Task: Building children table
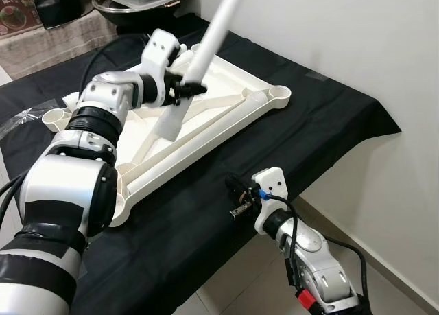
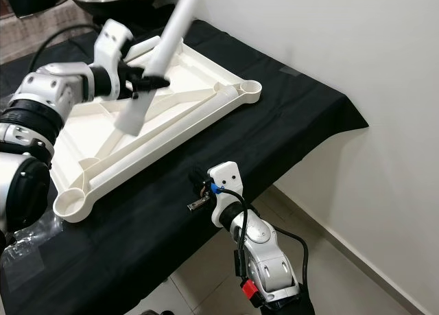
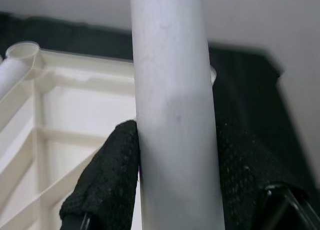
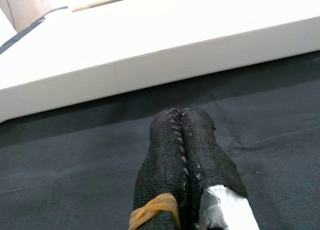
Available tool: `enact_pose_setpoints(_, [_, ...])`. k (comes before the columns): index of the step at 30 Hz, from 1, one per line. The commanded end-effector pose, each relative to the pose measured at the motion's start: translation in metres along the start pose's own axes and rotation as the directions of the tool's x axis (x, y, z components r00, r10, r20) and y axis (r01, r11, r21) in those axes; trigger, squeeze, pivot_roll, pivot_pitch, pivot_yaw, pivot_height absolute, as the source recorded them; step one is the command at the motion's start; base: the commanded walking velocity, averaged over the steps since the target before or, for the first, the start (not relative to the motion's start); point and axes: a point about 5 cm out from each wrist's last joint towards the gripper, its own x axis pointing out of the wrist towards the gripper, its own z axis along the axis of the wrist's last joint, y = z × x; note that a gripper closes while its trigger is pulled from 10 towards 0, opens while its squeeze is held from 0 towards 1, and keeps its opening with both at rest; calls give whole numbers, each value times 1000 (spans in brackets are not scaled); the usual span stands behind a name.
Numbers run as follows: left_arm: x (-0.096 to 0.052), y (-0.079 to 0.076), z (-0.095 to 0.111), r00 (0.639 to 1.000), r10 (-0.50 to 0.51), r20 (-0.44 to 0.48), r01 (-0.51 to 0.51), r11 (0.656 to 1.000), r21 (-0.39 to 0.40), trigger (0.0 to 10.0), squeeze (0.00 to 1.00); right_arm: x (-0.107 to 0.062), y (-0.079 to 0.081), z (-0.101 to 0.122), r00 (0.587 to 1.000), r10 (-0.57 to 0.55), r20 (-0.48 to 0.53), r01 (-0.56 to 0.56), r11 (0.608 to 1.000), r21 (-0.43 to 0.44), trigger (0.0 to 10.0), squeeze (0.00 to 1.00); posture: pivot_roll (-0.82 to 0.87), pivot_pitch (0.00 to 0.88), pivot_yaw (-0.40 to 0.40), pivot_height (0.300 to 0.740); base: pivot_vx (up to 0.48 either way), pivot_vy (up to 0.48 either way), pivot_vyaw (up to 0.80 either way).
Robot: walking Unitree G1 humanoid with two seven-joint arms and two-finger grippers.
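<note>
I have the left gripper (image 1: pixel 186 88) clamped around a white table leg (image 1: pixel 206 54), a long round tube that slants up and away past the top of the head views. In the left wrist view both black fingers (image 3: pixel 107 175) press against opposite sides of the tube, opened only as wide as the tube itself. The lower end of the leg hangs over the middle of the white tabletop panel (image 1: pixel 226 78), close above its ribs; I cannot tell whether it touches them.

The panel lies upside down on a black cloth (image 1: pixel 329 116) that covers the supporting surface, ribs facing up, with round sockets at its corners. One socket (image 1: pixel 280 92) sits at the panel's far right corner, and another (image 2: pixel 70 204) is at the near left corner well in from the cloth's near edge.

My right gripper (image 1: pixel 236 195) is low at the near edge of the cloth, just beside the panel's long near side but apart from it. Its fingers (image 4: pixel 180 155) are pressed flat together with nothing between them, their tips close over the cloth.
</note>
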Motion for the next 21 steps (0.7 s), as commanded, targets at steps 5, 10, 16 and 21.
enact_pose_setpoints(5, [-12,4,14,950,2,311,19,998,-64,10000,0,-1,2,-5,1000,9,-15,-9,1000,24,10000,0,-57,150,30,740,0,0,0])
enact_pose_setpoints(10, [-22,-1,16,902,-40,429,44,999,2,10000,0,-1,0,-4,1000,8,-11,-7,999,33,10000,0,-56,146,25,740,0,0,0])
enact_pose_setpoints(16, [-36,-14,12,859,-106,501,61,993,105,10000,0,1,-4,1,1000,3,12,-3,999,49,10000,0,-58,143,28,740,0,0,0])
enact_pose_setpoints(21, [-58,-26,-5,830,-132,541,92,991,99,10000,0,-1,-15,16,997,33,75,-36,999,36,10000,0,-64,134,35,740,0,0,0])
